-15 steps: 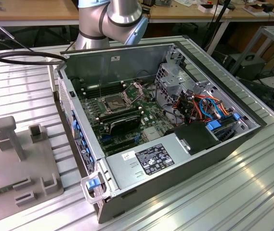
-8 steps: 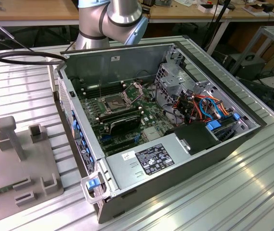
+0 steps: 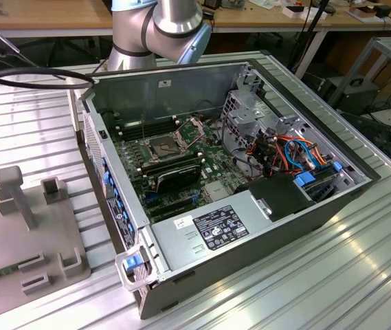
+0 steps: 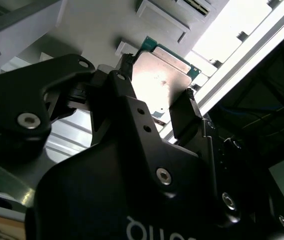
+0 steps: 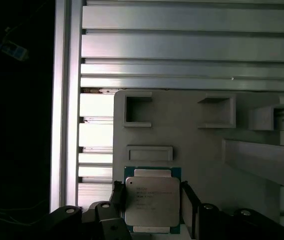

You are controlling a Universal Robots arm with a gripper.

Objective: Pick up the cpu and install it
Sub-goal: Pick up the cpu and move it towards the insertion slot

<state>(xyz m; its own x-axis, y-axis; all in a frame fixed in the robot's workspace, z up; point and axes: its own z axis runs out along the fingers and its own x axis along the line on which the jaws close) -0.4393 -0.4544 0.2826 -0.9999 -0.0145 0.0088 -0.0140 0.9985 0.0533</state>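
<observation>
1 cpu (image 5: 150,201) clamped in claw (image 5: 151,189) nr jig (image 5: 201,150).

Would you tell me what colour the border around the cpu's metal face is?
Green, framing the silver-grey lid of the cpu; clearest in the first wrist view.

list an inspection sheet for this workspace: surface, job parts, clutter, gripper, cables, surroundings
surface: ribbed aluminium table with an open computer case on it
job's things: cpu over a grey fixture plate; dark socket inside the case
clutter: papers and boxes on the benches behind
gripper: gripper shut on the cpu, a finger on each of two opposite edges
cables: black cable over the table; coloured wires inside the case
surroundings: wooden benches behind the table
</observation>
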